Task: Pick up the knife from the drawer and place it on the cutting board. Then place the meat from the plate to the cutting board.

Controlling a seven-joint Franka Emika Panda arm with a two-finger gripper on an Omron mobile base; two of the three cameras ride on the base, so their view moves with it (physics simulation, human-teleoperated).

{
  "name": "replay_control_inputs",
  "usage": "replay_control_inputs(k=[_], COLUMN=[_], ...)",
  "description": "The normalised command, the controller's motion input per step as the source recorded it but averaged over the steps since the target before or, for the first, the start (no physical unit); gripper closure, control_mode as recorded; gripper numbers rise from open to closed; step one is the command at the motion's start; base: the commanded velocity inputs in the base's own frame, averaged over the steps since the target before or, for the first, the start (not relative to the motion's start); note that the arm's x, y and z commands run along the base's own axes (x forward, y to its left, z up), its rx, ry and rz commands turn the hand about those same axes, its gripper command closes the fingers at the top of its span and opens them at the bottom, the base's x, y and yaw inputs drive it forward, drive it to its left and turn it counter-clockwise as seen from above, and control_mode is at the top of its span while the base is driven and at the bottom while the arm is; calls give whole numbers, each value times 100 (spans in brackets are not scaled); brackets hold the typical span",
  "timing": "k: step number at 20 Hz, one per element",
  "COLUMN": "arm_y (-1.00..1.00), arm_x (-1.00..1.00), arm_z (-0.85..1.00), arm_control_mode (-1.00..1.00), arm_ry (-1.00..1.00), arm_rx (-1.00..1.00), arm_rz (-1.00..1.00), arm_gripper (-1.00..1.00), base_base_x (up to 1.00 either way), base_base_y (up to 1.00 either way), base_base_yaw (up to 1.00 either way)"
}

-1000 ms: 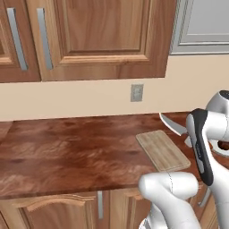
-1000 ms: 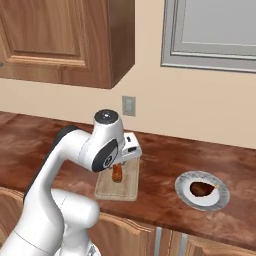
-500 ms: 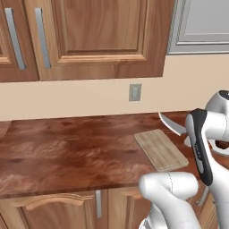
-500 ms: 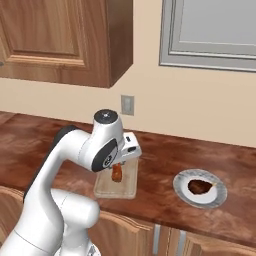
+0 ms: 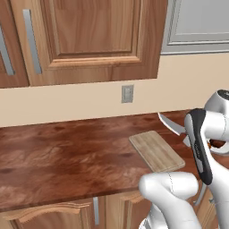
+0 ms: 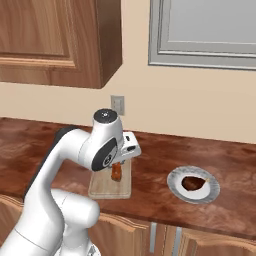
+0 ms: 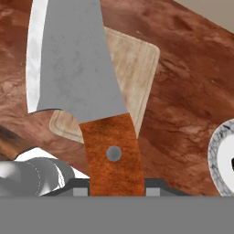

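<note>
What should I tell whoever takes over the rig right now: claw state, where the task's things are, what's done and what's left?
Claw: shut on the knife, gripping its brown-orange handle, blade pointing away from the hand.
Knife: in the air above the cutting board, not yet set down.
Cutting board: flat on the reddish-brown counter, nothing lying on it.
Meat: on the plate, which sits on the counter to the right of the board.
Done: knife picked up and brought over the board.
Left: lower and release the knife on the board, then move the meat from the plate to the board.
</note>
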Motion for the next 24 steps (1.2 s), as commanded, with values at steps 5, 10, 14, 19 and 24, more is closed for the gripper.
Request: replay_control_inputs(k=[5,10,14,19,24], arm_y=[0,0,0,0,0], arm_x=[60,55,17,0,-4], arm_z=[-30,-31,-18,-33,-41], arm_control_mode=[-100,-100,-100,-100,-100], arm_ry=[15,22,16,11,3], arm_rx=[0,0,0,0,1], arm_rz=[-6,-1,0,0,0], arm_gripper=[100,100,100,100,100], base_base_x=[40,0,0,0,0], base_base_y=[0,0,0,0,0], base_base_yaw=[-9,0,0,0,0])
